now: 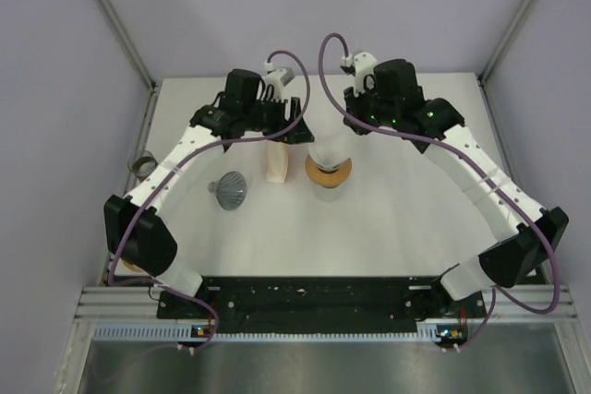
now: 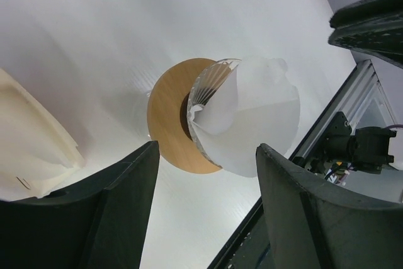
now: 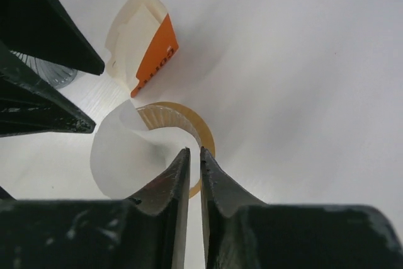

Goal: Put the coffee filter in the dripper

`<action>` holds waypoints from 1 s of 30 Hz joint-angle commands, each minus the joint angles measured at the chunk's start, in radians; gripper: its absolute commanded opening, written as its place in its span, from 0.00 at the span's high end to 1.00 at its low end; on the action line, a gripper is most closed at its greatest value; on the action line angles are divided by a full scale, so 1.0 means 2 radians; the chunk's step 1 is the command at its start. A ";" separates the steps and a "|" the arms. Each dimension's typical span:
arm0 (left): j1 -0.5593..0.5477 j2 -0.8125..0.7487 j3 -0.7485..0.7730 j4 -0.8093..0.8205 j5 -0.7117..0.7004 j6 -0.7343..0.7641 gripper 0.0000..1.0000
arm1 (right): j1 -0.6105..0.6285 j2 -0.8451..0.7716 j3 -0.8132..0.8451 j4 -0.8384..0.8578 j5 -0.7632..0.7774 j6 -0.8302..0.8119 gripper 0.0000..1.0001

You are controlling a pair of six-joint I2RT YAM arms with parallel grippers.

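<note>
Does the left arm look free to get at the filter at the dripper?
Likely yes: the left gripper is open and aimed at the filter, with nothing between them; the filter pack lies off to one side.

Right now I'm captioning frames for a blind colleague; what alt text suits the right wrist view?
The right arm's dark fingers, almost closed, hang over a white paper coffee filter sitting in a clear ribbed dripper with a wooden ring. Behind, a cream and orange filter packet sits on the white table, and the left arm's dark fingers fill the upper left.
</note>
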 commanded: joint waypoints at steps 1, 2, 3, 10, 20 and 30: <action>0.015 -0.019 0.014 0.001 0.016 0.011 0.32 | 0.033 -0.004 0.031 -0.013 -0.018 -0.001 0.97; 0.020 -0.019 0.009 0.004 0.017 0.004 0.32 | 0.040 0.005 0.037 -0.025 -0.019 0.001 1.00; 0.024 -0.022 0.001 0.010 0.018 -0.001 0.32 | 0.044 0.013 0.041 -0.035 -0.018 0.004 1.00; 0.033 -0.029 -0.044 0.048 0.024 -0.033 0.32 | 0.053 0.068 0.034 -0.066 -0.021 0.033 1.00; 0.032 -0.012 -0.073 0.076 0.041 -0.070 0.32 | 0.055 0.141 0.067 -0.066 0.006 0.039 1.00; 0.026 -0.009 -0.083 0.091 0.047 -0.081 0.32 | 0.055 0.186 0.067 -0.066 0.019 0.036 1.00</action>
